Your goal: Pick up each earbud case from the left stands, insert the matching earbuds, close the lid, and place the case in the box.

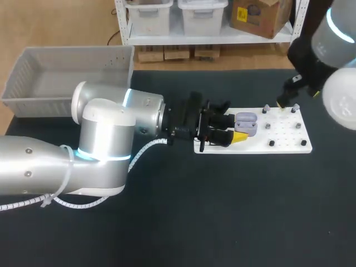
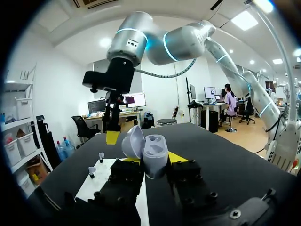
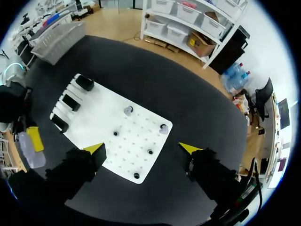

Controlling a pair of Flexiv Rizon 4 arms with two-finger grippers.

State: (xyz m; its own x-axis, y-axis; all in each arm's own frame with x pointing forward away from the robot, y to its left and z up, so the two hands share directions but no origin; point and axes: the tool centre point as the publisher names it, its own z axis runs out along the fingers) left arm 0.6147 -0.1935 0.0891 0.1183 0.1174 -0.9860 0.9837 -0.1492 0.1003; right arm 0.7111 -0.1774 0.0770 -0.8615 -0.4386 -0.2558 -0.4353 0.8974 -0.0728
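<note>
Earbud case point(image 2: 150, 151) firmly in left gripper point(image 2: 154, 162)

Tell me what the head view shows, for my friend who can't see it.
The left fingers hold an open purple case just over a white board on a black table. The right fingers hang open above the board's right end. A grey box sits at the table's far left corner.
</note>
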